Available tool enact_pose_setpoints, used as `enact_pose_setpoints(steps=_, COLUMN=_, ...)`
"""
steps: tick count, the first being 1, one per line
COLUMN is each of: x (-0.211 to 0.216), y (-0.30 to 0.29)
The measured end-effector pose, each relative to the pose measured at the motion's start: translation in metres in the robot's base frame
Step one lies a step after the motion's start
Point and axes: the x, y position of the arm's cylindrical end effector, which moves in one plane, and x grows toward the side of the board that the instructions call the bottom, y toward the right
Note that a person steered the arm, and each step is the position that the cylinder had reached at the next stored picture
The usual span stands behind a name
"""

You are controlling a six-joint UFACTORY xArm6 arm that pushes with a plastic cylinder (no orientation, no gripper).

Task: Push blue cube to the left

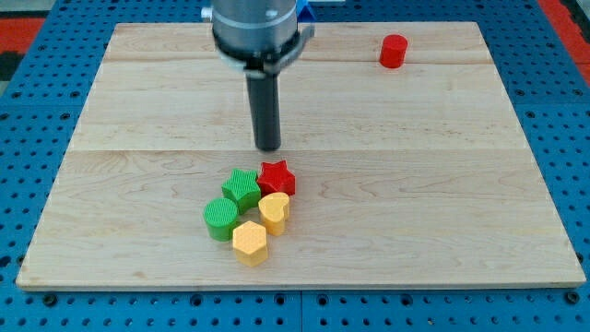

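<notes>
Only a blue sliver (311,13) peeks past my arm, my upright tip (267,148) just above the red star (276,175); pincer state: cannot tell.

Board: pale wooden table top (442,184), planks running 9 to 3 o'clock.
Surround: blue perforated base (28,83) on all sides.

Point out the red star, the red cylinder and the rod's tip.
red star (276,176), camera view, top face.
red cylinder (393,51), camera view, side wall.
my tip (267,148), camera view, rod's very end, above the star.
</notes>
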Motion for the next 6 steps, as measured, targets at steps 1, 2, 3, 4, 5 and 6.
enact_pose_setpoints(steps=1, x=-0.082, y=0.054)
enact_pose_setpoints(steps=2, x=-0.161, y=0.054)
enact_pose_setpoints(steps=3, x=-0.21, y=0.013)
enact_pose_setpoints(steps=4, x=-0.209, y=-0.037)
enact_pose_setpoints(steps=5, x=-0.211, y=-0.122)
enact_pose_setpoints(steps=6, x=-0.186, y=-0.128)
